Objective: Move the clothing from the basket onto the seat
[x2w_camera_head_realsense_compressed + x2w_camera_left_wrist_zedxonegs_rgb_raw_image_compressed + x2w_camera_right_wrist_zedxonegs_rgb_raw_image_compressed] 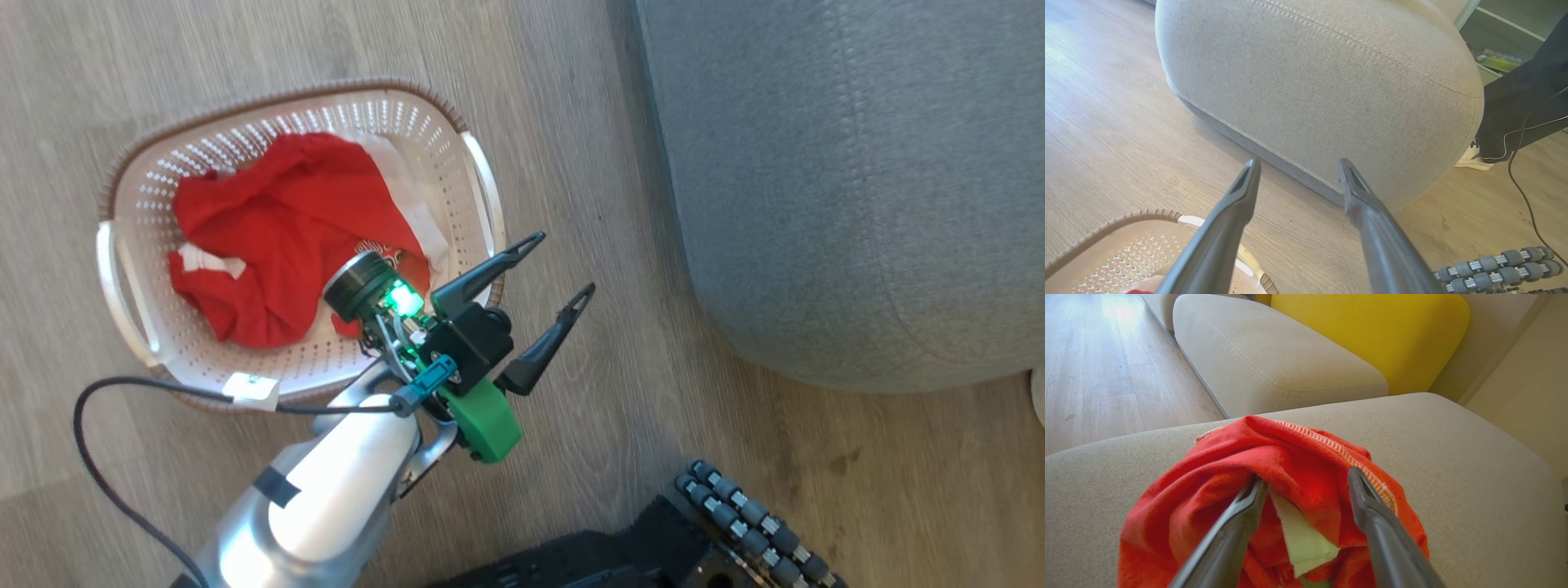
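Note:
A red garment with white panels lies crumpled in the cream basket on the wood floor. My left gripper hangs open and empty just past the basket's right handle, pointing toward the grey seat. In the left wrist view its fingers frame the seat's rounded front, with the basket rim below. Another red garment rests bunched on the seat. My right gripper stands open over it, the fabric humped around its fingertips.
My wheeled base sits at the lower right, and a black cable loops by the basket. A person's dark trouser leg and white shoe stand beside the seat. A yellow cushion lies behind another sofa section.

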